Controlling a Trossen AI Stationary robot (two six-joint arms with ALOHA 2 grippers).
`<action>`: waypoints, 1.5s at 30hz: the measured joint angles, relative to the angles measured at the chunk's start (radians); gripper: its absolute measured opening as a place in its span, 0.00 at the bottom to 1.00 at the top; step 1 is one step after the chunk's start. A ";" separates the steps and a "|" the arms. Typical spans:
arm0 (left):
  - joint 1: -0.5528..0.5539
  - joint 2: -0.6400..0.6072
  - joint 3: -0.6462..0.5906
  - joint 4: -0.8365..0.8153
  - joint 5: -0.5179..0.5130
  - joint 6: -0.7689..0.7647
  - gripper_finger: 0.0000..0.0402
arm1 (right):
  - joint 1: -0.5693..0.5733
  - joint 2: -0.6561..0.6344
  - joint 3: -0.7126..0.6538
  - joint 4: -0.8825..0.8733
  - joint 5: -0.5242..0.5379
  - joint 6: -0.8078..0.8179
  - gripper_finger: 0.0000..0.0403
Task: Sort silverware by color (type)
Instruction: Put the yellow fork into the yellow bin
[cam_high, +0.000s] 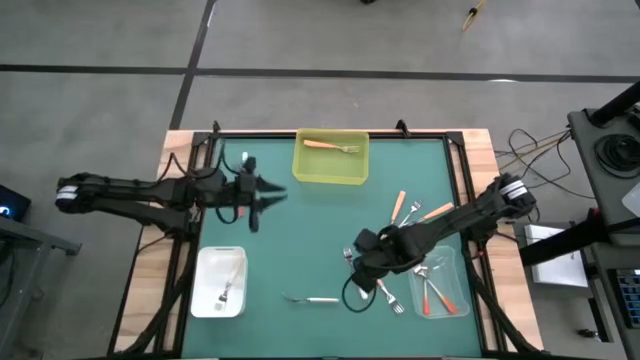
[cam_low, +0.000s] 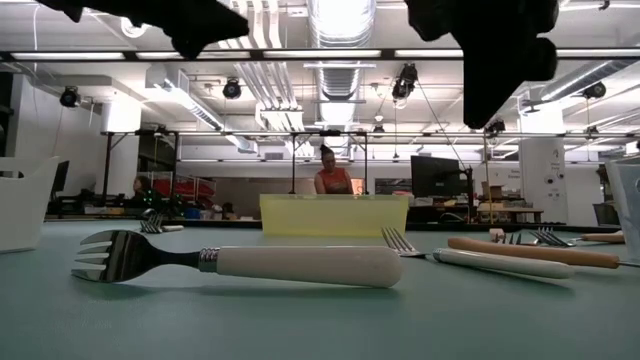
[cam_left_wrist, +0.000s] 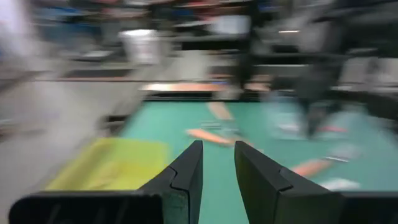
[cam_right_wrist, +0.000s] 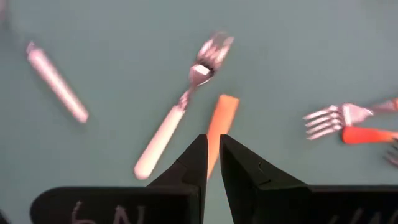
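a: high view first. where are the fingers?

b: the left gripper (cam_high: 268, 194) hangs over the green worktop (cam_high: 330, 215), beside the yellow rectangular plastic bin (cam_high: 331, 158) holding one light orange-handled fork (cam_high: 331, 146). the right gripper (cam_high: 357, 258) is over the scattered plastic-handled forks (cam_high: 415, 215).

a: low view?

b: a white-handled metal fork (cam_low: 240, 262) lies on the worktop, well below both dark arms.

a: left wrist view?

b: blurred. its fingers (cam_left_wrist: 186, 177) stand a little apart, holding nothing; the yellow bin lies off to one side of them.

a: right wrist view?

b: the fingers (cam_right_wrist: 189, 165) are nearly closed, a thin gap, empty. an orange handle (cam_right_wrist: 219, 127) sits just past their tips, another white-handled fork (cam_right_wrist: 180, 121) beside it.
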 joint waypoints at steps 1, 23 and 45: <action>-0.001 0.010 0.000 0.013 0.067 -0.008 0.19 | 0.000 0.004 0.007 0.001 -0.021 -0.040 0.08; -0.151 0.589 0.242 0.384 0.214 -0.103 0.19 | 0.222 -0.312 -0.154 0.009 0.704 -0.317 0.08; -0.219 1.180 0.746 0.110 0.224 0.090 0.19 | 0.280 -0.566 -0.368 0.027 1.031 -0.255 0.08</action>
